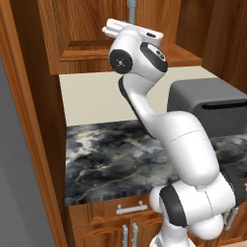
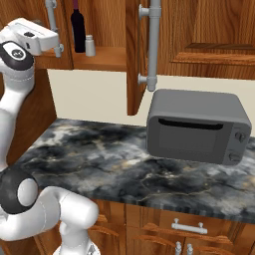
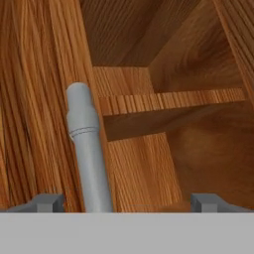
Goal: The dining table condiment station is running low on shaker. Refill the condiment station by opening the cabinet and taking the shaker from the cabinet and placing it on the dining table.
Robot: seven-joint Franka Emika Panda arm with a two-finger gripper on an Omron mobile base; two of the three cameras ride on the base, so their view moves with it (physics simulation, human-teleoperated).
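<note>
The cabinet [image 2: 209, 30] hangs above the counter with its middle compartment open. Inside, on the shelf [image 2: 104, 59], the small pale shaker [image 2: 90, 46] stands upright beside a tall dark wine bottle [image 2: 77, 27]. My gripper [image 3: 128, 202] is open and raised at the cabinet's left door. That door's grey bar handle [image 3: 87, 158] runs up between my fingertips [image 3: 47, 202], closer to the left one, and I cannot tell whether it touches. In the right base view my gripper [image 2: 54, 41] sits left of the shaker. The dining table is out of view.
An open door [image 2: 133, 60] stands edge-on with its long grey handle [image 2: 153, 45] right of the shaker. A grey microwave [image 2: 196, 127] sits on the dark marbled counter [image 2: 99, 159]. Base cabinets with drawers [image 2: 189, 226] run below, and a tall wooden panel [image 1: 29, 120] borders the left.
</note>
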